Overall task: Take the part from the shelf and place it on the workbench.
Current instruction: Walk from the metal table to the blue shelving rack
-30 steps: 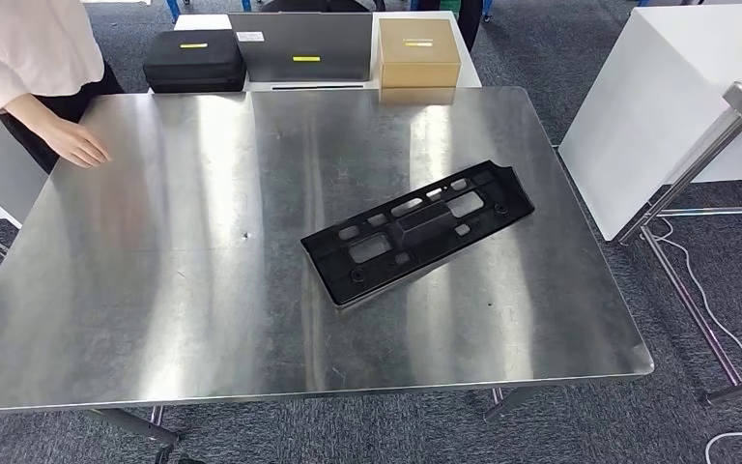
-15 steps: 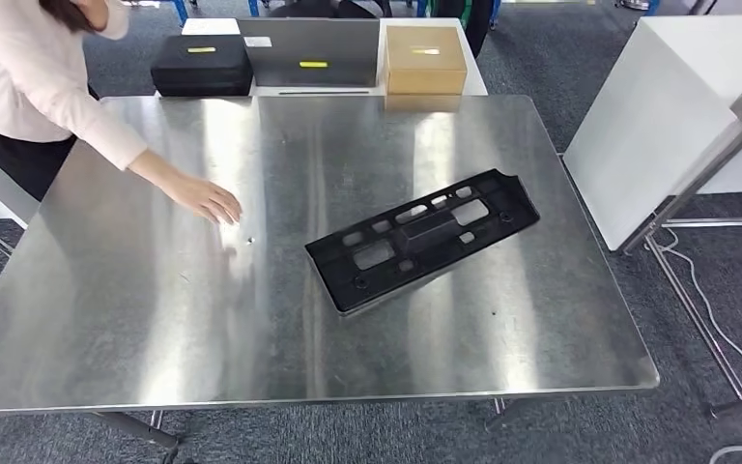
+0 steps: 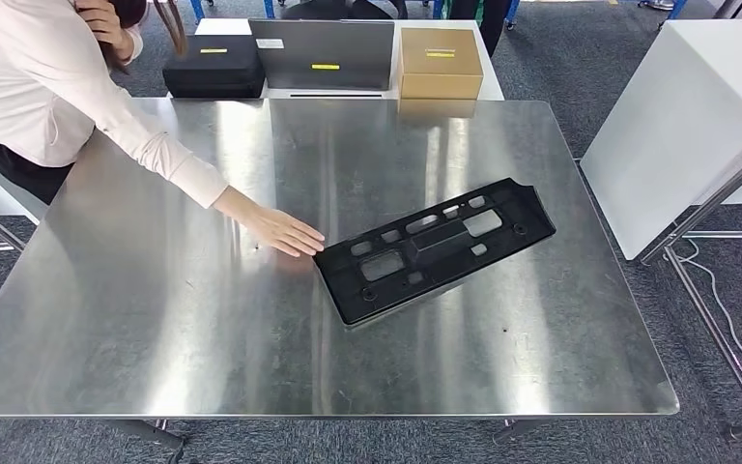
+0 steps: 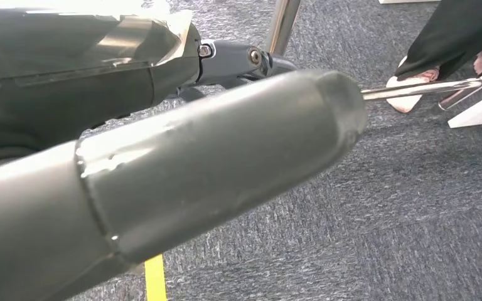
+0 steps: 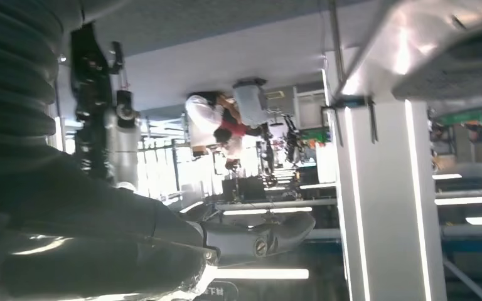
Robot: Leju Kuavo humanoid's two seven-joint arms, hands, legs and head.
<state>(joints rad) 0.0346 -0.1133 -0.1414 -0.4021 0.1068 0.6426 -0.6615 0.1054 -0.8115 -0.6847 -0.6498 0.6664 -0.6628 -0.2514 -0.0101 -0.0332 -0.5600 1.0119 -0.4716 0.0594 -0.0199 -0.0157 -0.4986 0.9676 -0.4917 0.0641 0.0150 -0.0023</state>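
Head view: a black plastic mounting part, long, flat and pierced with rectangular openings, lies diagonally on the steel worktop, right of centre, one end nearer the robot and the other angled away toward the right. A person's hand, reaching from a pale pink sleeve at the left, rests flat on the worktop with its fingertips just beside the near end of the part. Beyond the far edge stand a black case, a grey panel and a tan cardboard box; a white cabinet stands to the right on grey carpet. Left wrist view: the left hand hangs over the carpet, its thick grey thumb across the picture and its fingers extended, holding nothing. Right wrist view: the right hand appears dark against bright lights; fingers extended and apart, holding nothing.
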